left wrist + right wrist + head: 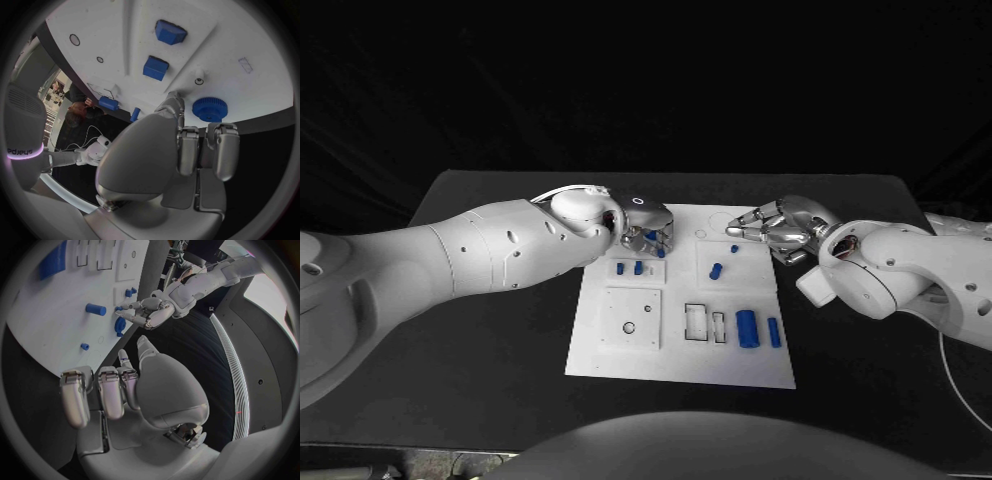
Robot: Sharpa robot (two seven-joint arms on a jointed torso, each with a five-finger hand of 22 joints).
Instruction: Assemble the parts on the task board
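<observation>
The white task board (625, 355) lies in the middle of the black worktop (473, 370), with bare worktop showing along its left, right and near edges.

The left robot hand (640, 226) hangs over the board's far left corner, fingers pointing down at a round blue gear-like part (209, 108) that sits close to the board's far edge. In the left wrist view one fingertip (172, 96) comes down beside that part, but whether it touches the part or the board I cannot tell; the other fingers are curled in, and this hand most likely holds something.

The right robot hand (780, 228) hovers over the board's far right corner, partly past the right edge, fingers curled inward and holding nothing.

Just near of the left hand, 2 small blue parts (629, 267) stand side by side in a raised oblong panel. A short blue cylinder (715, 270) stands upright in the middle of the board's far half, and a tiny blue part (734, 248) sits beyond it toward the right hand. Near the right edge, 2 blue blocks (759, 329) lie parallel beside 2 narrow rectangular slots (705, 322). The near left square panel (630, 319) carries only small holes, and the strip of board nearest the robot is bare.
</observation>
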